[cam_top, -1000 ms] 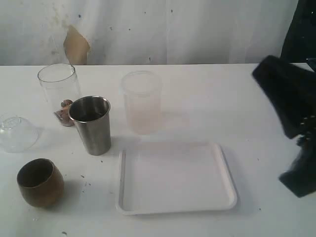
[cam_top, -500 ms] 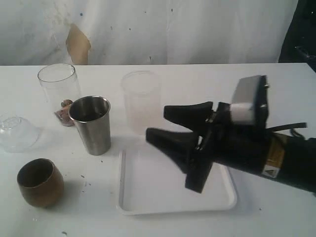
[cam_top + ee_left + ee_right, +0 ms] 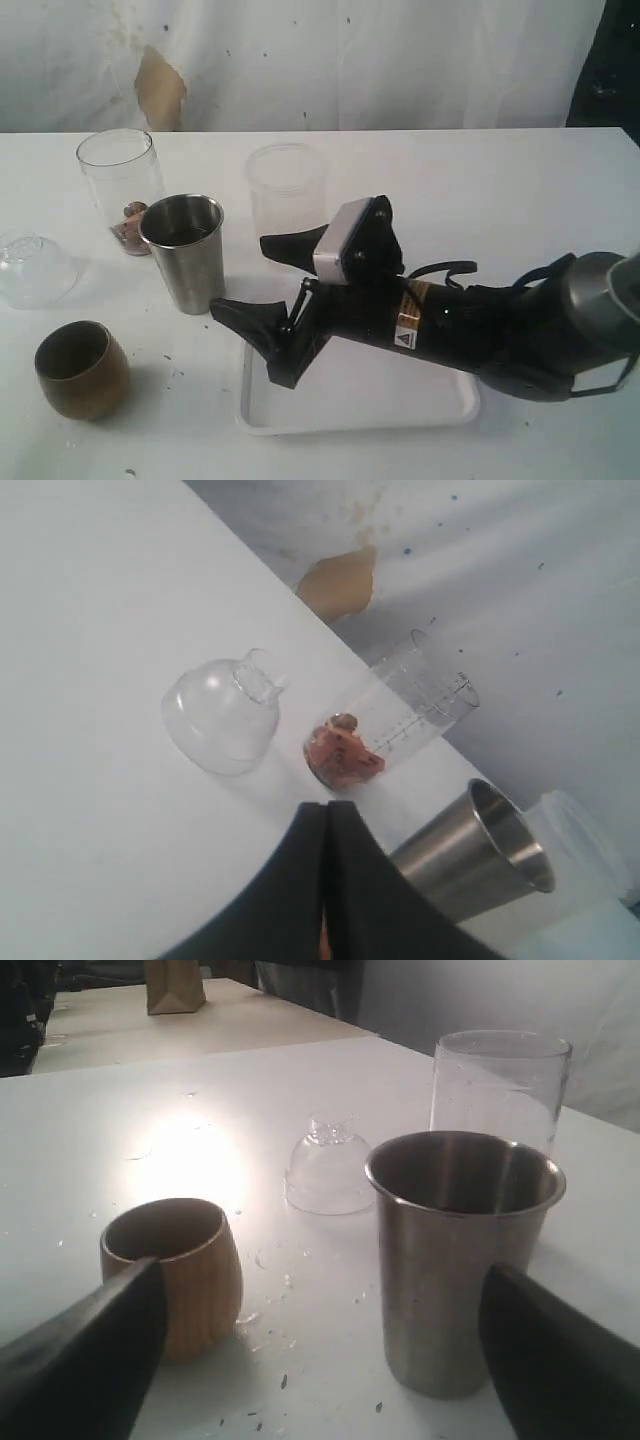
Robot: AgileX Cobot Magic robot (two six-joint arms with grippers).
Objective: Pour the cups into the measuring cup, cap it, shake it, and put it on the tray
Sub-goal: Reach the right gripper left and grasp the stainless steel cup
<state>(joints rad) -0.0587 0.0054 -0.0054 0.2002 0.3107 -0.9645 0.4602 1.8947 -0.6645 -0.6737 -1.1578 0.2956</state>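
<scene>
The clear measuring cup stands at the back left with reddish-brown bits in its base. In front of it is the steel tumbler, and the brown wooden cup sits near the front left. My right gripper reaches left across the white tray, open, its tips just right of the tumbler. In the right wrist view the wooden cup and the tumbler stand ahead of the wide-open gripper. My left gripper is shut and does not show in the exterior view.
A frosted whitish cup stands behind the tray, close to the right arm. A clear domed lid lies at the left edge. Dark crumbs speckle the table around the wooden cup.
The right arm has swept in from the right edge across the tray, its open jaws now beside the steel tumbler. The cups, lid and tray have not moved.
</scene>
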